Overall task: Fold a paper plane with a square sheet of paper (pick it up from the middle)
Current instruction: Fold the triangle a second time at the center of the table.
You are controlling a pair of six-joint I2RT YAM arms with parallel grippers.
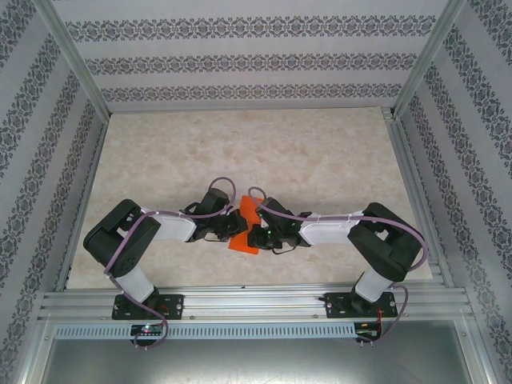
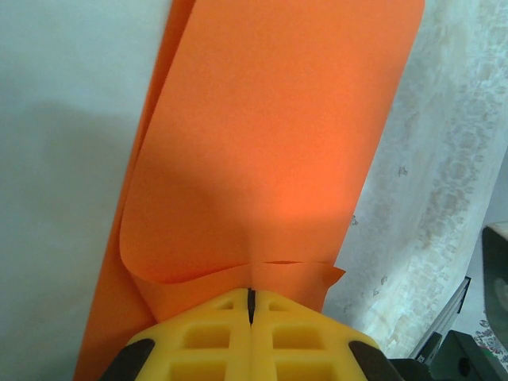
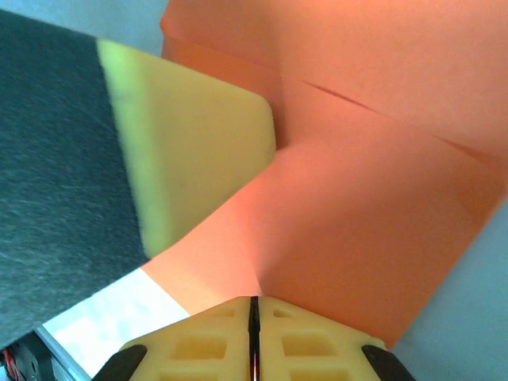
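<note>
Near my edge of the counter (image 1: 240, 144), at about 6 o'clock, both claws meet. My left claw (image 2: 251, 300) is pinched together on the edge of the paper (image 2: 270, 143), where it curls over on itself. My right claw (image 3: 254, 308) is opening over the same sheet from 3 o'clock. I judge a fold is in hand. Next I'd need to line up the edges and press a crease without tearing.
</note>
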